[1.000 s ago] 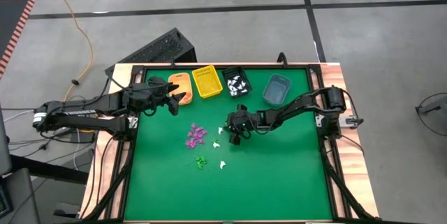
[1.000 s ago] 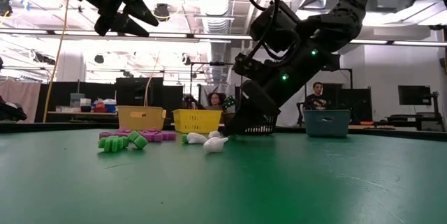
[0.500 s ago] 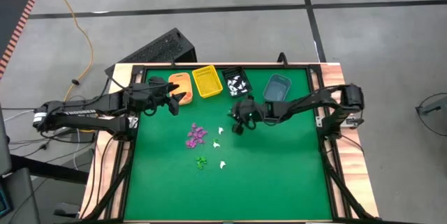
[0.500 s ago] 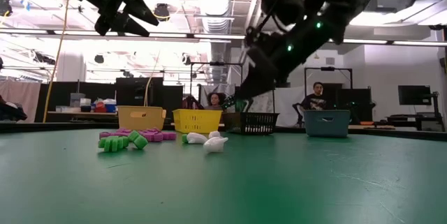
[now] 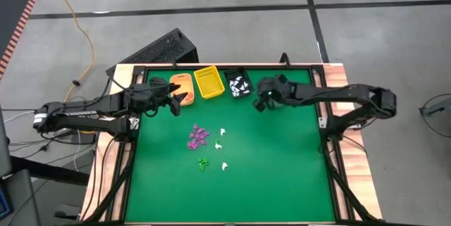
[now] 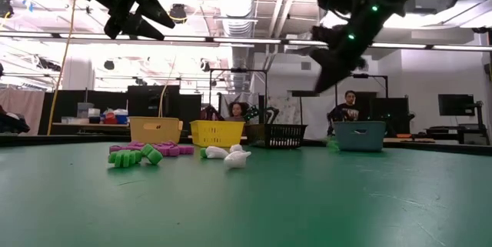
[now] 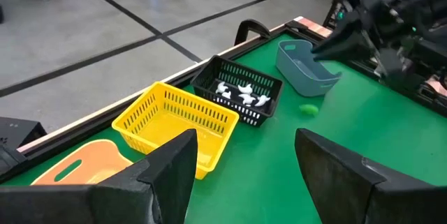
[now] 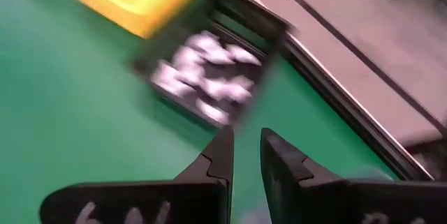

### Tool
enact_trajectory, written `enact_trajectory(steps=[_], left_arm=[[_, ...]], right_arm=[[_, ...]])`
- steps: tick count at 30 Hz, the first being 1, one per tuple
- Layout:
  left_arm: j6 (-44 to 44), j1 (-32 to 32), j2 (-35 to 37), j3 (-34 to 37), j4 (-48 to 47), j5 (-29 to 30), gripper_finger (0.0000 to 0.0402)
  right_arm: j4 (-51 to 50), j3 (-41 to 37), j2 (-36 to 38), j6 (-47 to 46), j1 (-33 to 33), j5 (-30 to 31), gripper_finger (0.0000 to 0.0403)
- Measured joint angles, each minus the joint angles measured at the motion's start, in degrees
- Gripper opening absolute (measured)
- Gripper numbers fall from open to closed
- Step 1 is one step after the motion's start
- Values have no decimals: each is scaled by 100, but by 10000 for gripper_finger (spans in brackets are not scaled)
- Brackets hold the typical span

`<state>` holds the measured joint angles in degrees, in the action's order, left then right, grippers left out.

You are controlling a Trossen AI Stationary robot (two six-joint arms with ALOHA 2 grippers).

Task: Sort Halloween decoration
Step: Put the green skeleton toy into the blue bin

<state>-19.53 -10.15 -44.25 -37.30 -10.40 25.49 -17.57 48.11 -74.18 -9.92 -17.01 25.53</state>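
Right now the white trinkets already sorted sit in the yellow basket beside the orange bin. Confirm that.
Not quite. The sorted white trinkets sit in the black basket, as the left wrist view shows; the yellow basket beside the orange bin looks empty.

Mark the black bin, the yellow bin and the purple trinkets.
black bin (image 7: pixel 238 97): left wrist view, near wall.
yellow bin (image 5: pixel 208 82): high view, mesh floor.
purple trinkets (image 5: pixel 198 136): high view, middle of cluster.

My surface (image 5: pixel 268 162) is plain green with a dark frame. Along the far edge, left to right, stand an orange bin (image 5: pixel 181 87), a yellow mesh bin (image 5: pixel 208 82), a black mesh bin (image 5: pixel 238 83) holding white trinkets (image 7: pixel 241 93) and a grey-blue bin (image 7: pixel 304 72). Mid-surface lie purple trinkets (image 5: pixel 198 136), green trinkets (image 5: pixel 202 162) (a small cluster) and scattered white pieces (image 5: pixel 223 165). My grippers are black.
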Motion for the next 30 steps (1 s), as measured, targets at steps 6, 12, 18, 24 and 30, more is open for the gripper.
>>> enact_trajectory(steps=[6, 12, 18, 24, 30], left_arm=[[2, 0, 0, 0, 1, 59, 232], [-2, 0, 0, 0, 1, 71, 232], [-4, 0, 0, 0, 3, 77, 231], [-2, 0, 0, 0, -2, 82, 232], [-22, 0, 0, 0, -5, 220, 232]], right_arm=[[-328, -588, 535, -489, -504, 22, 67], [-175, -874, 783, -314, -607, -909, 67], [-101, -962, 876, -653, 166, -1238, 67], [810, -1942, 1308, -1893, 1335, 304, 67], [1896, -2674, 1322, -2483, 2105, 762, 67]])
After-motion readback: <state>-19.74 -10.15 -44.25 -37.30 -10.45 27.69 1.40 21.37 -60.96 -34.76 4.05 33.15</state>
